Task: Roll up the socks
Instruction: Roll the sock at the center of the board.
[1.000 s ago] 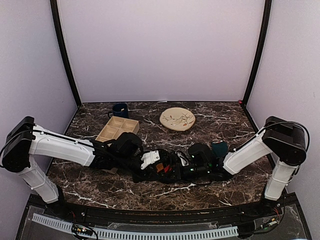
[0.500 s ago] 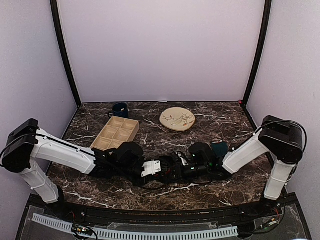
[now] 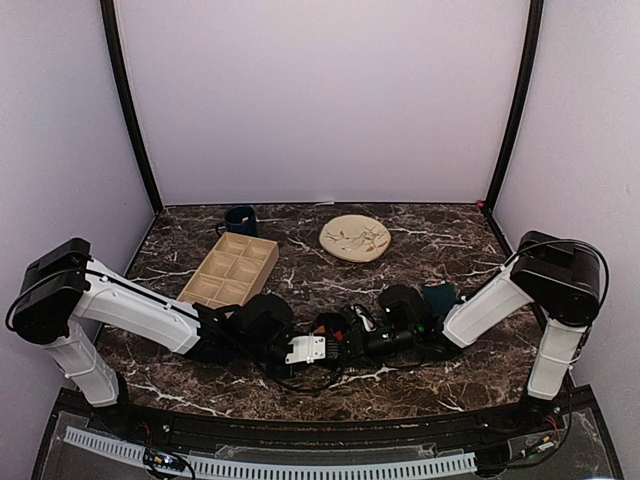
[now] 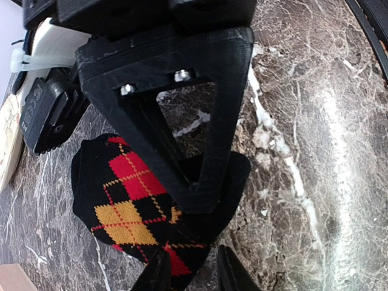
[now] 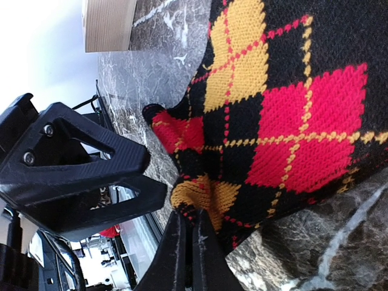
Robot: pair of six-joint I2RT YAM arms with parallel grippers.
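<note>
Comparing top views, the left gripper (image 3: 318,348) has shifted toward the surface's (image 3: 330,395) near edge; one argyle sock (image 3: 325,328) lies centrally, one teal sock (image 3: 438,296) nearer the right edge. Left wrist: jaws narrowly apart, argyle hem between them. Right wrist: the right gripper (image 5: 185,242) is closed at that hem.

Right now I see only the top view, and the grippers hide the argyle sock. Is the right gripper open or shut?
Observer: Shut. In its wrist view the right gripper has both fingers together, with the tips at the edge of the sock.
Operator: And the left one?
Observer: The left gripper has its fingers apart, with the sock's end between them. I cannot tell if they squeeze it.
Operator: Is the sock lifted?
Observer: It seems not. In the left wrist view it lies folded on the table.
</note>
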